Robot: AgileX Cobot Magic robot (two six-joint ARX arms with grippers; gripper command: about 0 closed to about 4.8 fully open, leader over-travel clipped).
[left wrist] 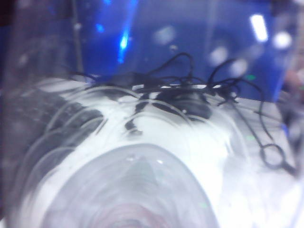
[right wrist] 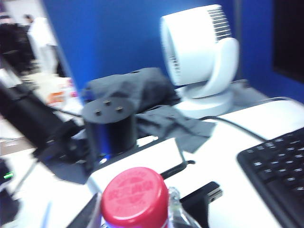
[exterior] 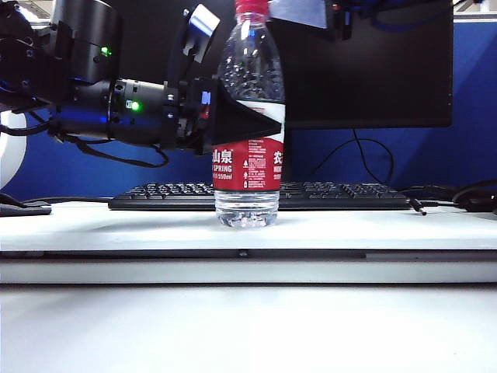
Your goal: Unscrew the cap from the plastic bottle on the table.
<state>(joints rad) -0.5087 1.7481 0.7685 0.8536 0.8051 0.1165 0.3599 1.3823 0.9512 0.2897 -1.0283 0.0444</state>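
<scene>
An office or lab workstation: a white counter [exterior: 93, 225] carries a black keyboard [exterior: 326, 196] before a dark monitor [exterior: 373, 70], blue partition walls [exterior: 466, 116] behind, a white desk fan [right wrist: 204, 57] and trailing cables [exterior: 365, 155].

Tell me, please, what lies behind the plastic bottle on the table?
Behind the plastic bottle lies a black keyboard, with a dark monitor beyond; the bottle covers the keyboard's middle.
</scene>
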